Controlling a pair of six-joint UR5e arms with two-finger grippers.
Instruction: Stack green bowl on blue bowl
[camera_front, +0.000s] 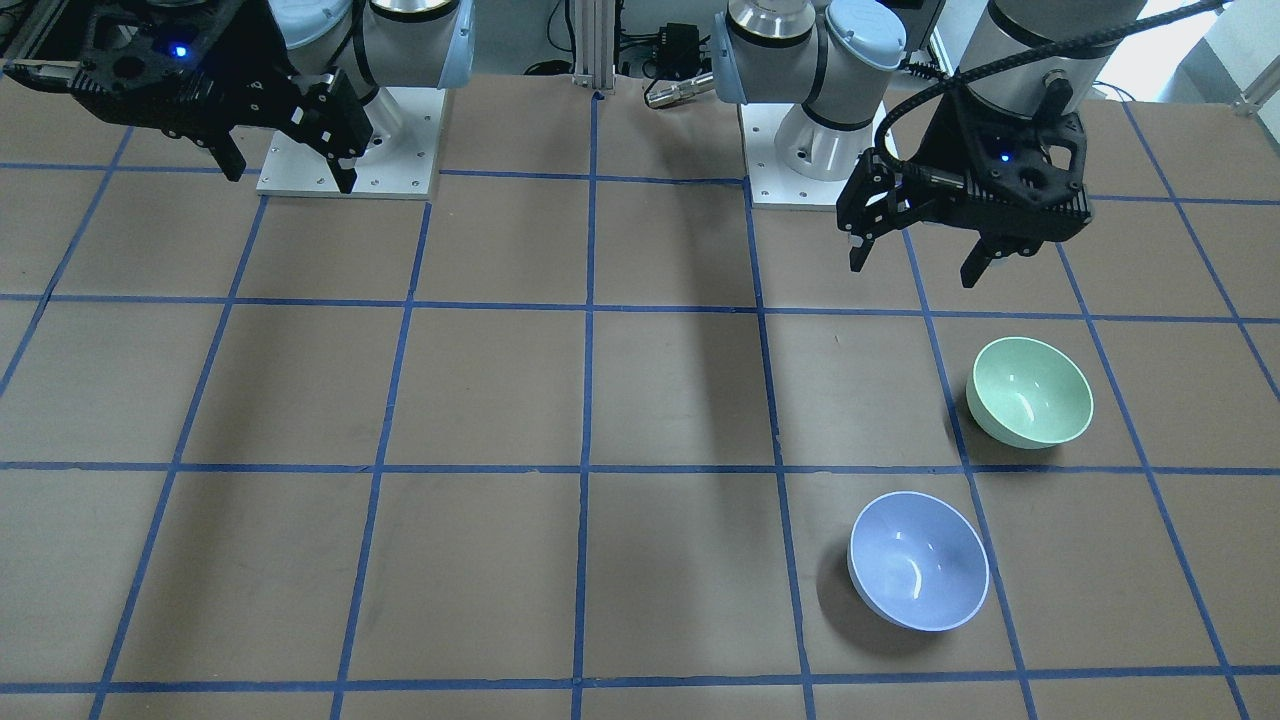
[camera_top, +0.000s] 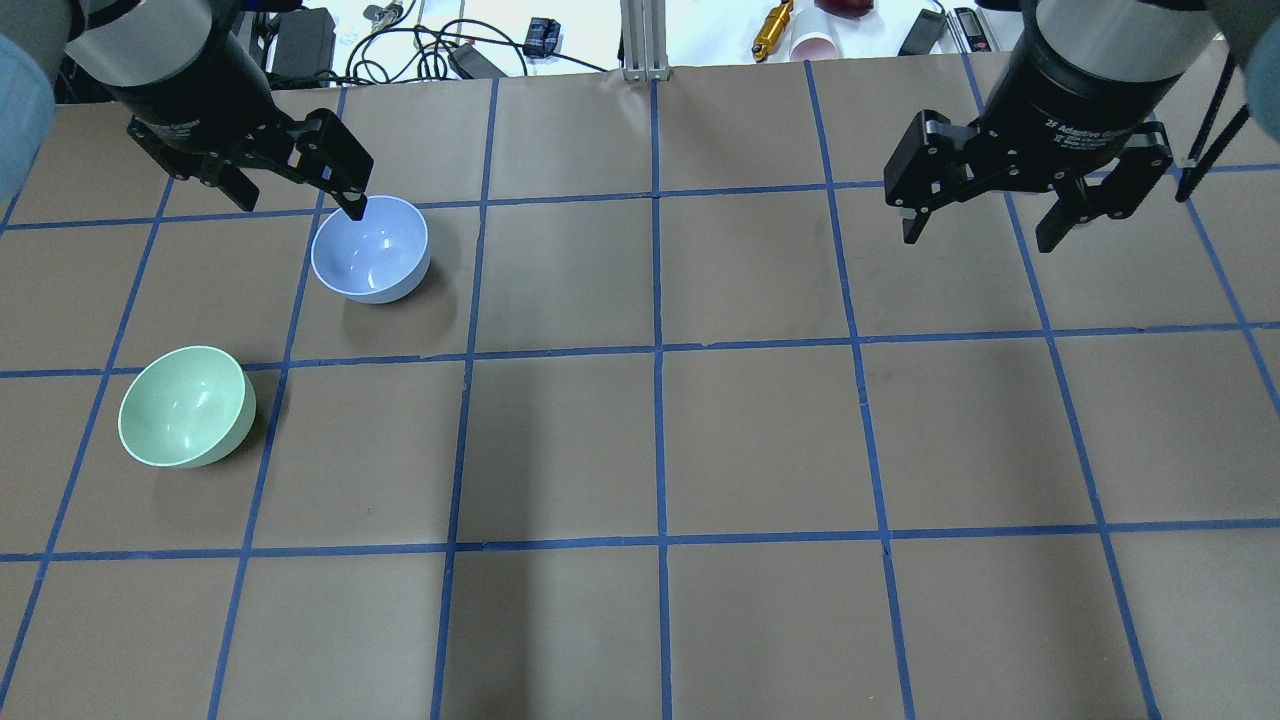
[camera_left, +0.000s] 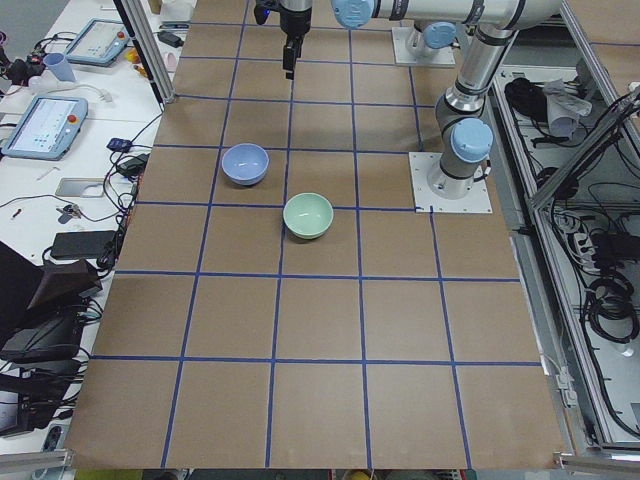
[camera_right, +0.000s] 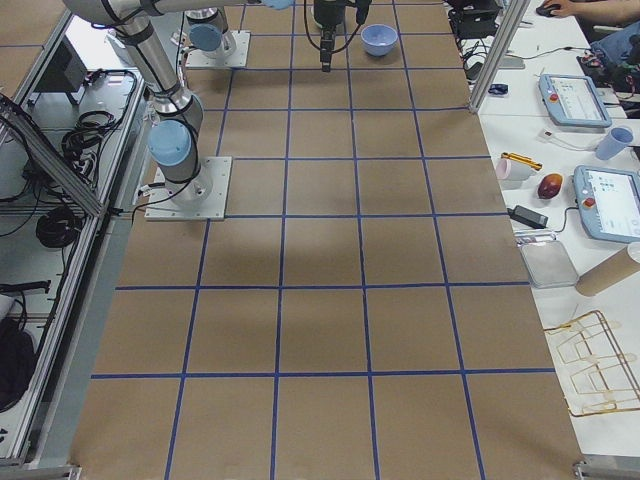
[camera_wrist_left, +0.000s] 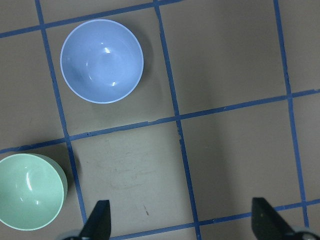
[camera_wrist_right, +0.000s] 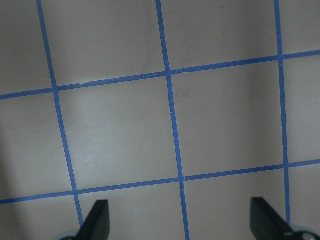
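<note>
The green bowl (camera_front: 1030, 392) stands upright on the brown table, also in the overhead view (camera_top: 185, 405) and the left wrist view (camera_wrist_left: 29, 192). The blue bowl (camera_front: 918, 560) stands upright about one grid square away, apart from it, and shows overhead (camera_top: 370, 250) and in the left wrist view (camera_wrist_left: 101, 61). Both bowls are empty. My left gripper (camera_front: 912, 270) (camera_wrist_left: 181, 222) is open and empty, high above the table near the bowls. My right gripper (camera_top: 978, 240) is open and empty, high over the table's other half, above bare squares (camera_wrist_right: 180, 222).
The table (camera_top: 660, 440) is brown paper with a blue tape grid. The two arm bases (camera_front: 348, 150) (camera_front: 810, 150) are bolted at the robot's edge. Cables, a cup (camera_top: 815, 45) and tools lie beyond the far edge.
</note>
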